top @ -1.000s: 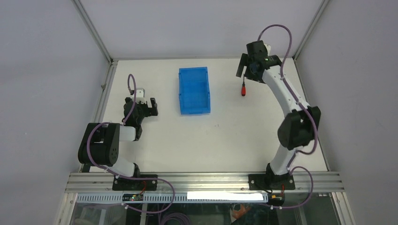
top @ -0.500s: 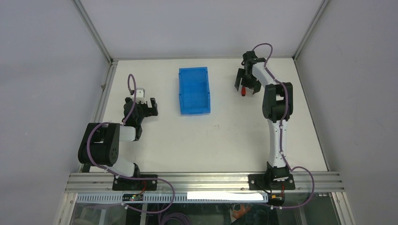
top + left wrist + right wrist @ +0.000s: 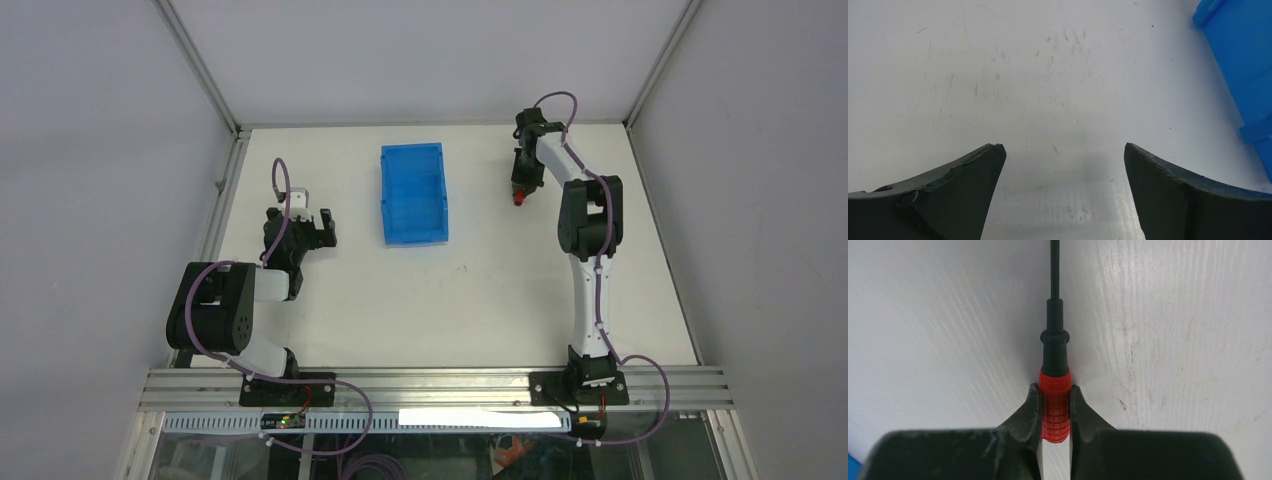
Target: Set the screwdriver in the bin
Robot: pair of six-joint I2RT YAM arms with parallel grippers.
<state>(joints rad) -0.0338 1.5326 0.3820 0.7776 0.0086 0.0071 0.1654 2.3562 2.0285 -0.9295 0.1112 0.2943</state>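
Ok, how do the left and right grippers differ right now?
The left gripper is open, with only bare table between its fingers. The right gripper is shut on the screwdriver, pinching its red handle. The left gripper sits to the left of the bin, while the right gripper sits to the right of it and nearer the table's far edge. Both have dark fingers, and both are outside the bin.

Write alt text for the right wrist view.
The right end effector is shut on the red handle of the screwdriver, one finger on each side. Its thin black shaft points straight up the frame against the scuffed white table.
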